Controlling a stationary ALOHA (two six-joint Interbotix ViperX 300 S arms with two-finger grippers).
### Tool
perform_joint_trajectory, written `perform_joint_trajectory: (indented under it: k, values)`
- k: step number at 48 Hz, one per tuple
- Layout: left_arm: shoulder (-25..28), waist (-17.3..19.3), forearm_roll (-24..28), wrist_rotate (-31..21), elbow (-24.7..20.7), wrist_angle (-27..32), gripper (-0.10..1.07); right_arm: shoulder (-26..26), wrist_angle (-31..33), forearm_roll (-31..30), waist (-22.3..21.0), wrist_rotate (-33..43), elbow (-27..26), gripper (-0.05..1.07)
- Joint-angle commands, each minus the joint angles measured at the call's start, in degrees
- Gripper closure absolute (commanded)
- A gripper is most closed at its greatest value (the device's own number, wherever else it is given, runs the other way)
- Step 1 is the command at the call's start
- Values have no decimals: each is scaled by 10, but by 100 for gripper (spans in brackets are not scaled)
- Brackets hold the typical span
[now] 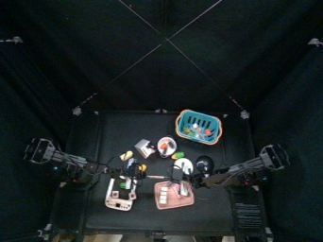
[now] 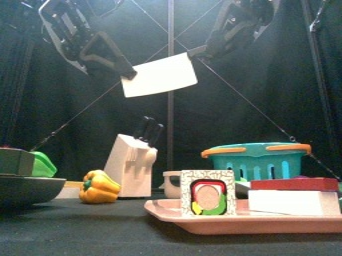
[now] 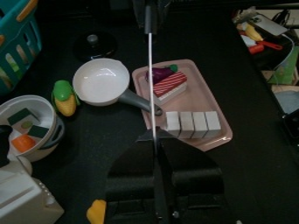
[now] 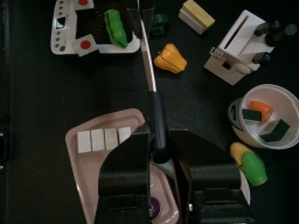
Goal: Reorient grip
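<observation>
A cleaver with a broad white blade hangs high above the table between both arms. My left gripper is shut on its blade end. My right gripper is shut on its dark handle. In the left wrist view the blade shows edge-on as a thin line rising from my left gripper. In the right wrist view the blade also shows edge-on, rising from my right gripper. In the top view both grippers meet over the table's front middle, where the cleaver is too small to make out.
Below stand a pink tray with a cake slice and white blocks, a teal basket, a knife block, a yellow pepper, a food bowl and a white pan.
</observation>
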Motion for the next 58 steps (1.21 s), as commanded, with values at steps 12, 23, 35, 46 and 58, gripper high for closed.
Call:
perform_joint_trajectory:
  k: [12, 23, 35, 46, 58]
  values:
    - [-11, -1, 2, -2, -14, 10, 58, -8, -2, 0, -4, 4, 0, 63]
    - [-49, -4, -2, -4, -8, 24, 31, -16, -1, 28, -5, 4, 10, 63]
    - [-83, -5, -13, -6, -2, 41, 8, -19, -2, 32, -7, 4, 15, 63]
    - [-80, -49, 18, 3, -11, 44, 5, -18, -2, 33, -17, 4, 15, 63]
    - [-81, -101, 95, -2, -38, 135, 5, -18, -2, 34, -18, 4, 15, 63]
